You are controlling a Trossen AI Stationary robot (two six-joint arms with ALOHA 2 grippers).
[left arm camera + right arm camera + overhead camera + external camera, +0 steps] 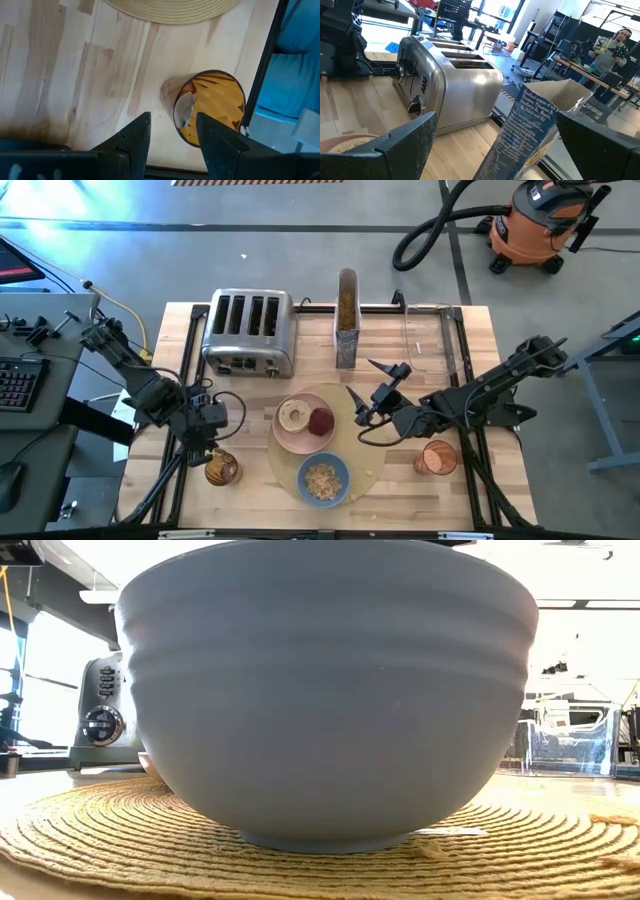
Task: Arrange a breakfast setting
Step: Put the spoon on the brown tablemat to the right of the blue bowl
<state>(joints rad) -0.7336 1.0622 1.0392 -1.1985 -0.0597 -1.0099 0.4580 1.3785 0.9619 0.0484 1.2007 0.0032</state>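
Round tan placemat [372, 463] lies at the middle of the worktop, toward its front edge, and carries two vessels. Pink plate [292, 436] sits on the placemat's rear-left part and holds a tan bagel [295, 416] and a red fruit [321, 421], side by side and touching. Blue bowl [323, 479] stands on the placemat's front part, just beside the plate, and holds beige cereal flakes [322, 480]; the low view shows its ribbed outer wall on the woven mat. Amber glass [222, 469] rests near the front-left corner, off the placemat; the left wrist view shows nothing inside it. A pinkish tumbler [438, 458] stands toward the front-right, just off the placemat's edge; its contents cannot be told. Steel four-slot toaster [249, 332] sits at the rear-left, slots empty. Tall cereal container [346, 318] stands at the rear centre, holding cereal. A clear box [432, 338] lies at the rear-right. Left gripper [207, 442] hangs just above the amber glass, fingers apart. Right gripper [367, 413] is above the placemat's right part, fingers spread wide, holding nothing.
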